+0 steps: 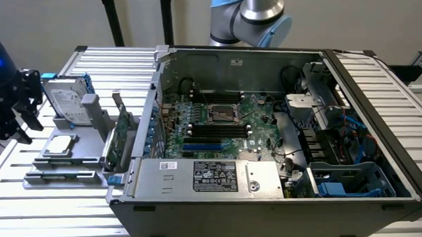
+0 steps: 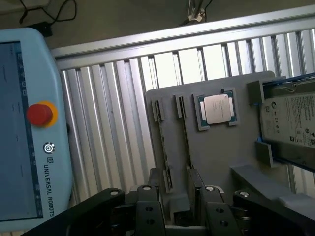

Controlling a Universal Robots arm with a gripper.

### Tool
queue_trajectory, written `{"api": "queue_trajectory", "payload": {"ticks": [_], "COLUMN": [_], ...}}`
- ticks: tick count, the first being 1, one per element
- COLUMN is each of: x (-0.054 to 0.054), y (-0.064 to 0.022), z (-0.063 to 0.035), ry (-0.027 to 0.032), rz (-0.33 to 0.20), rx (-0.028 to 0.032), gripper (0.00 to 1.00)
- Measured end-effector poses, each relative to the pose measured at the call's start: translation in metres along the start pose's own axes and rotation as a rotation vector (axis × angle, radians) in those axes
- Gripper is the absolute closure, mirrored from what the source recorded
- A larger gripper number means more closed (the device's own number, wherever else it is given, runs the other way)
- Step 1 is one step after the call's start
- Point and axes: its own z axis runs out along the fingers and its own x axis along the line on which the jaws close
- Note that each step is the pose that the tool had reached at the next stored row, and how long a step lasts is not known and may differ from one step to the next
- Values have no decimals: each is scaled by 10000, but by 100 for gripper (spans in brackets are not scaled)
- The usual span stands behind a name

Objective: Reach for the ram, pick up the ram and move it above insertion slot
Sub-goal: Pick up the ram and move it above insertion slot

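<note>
Hovering with jaws partly open, the gripper point(image 2: 179, 196) lines up over what we take for the ram point(image 2: 186, 140), standing edge-up near the gray holder's point(image 2: 221, 162) edge farthest from the hard drive point(image 2: 290, 123), and we judge that squaring both fingers to its flat faces matters most.

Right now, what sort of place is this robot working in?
Probably a robotics lab bench set up for computer assembly: an open computer case sits on a slatted metal table, a grey fixture holds a hard drive and a processor, and a Universal Robots teach pendant is close by.
</note>
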Motion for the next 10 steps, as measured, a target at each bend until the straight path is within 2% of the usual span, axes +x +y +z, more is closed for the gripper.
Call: {"api": "queue_trajectory", "payload": {"ticks": [10], "x": [4], "y": [-9], "z": [182], "ry": [7], "rz": [-201], "rx": [0], "gripper": [64]}}
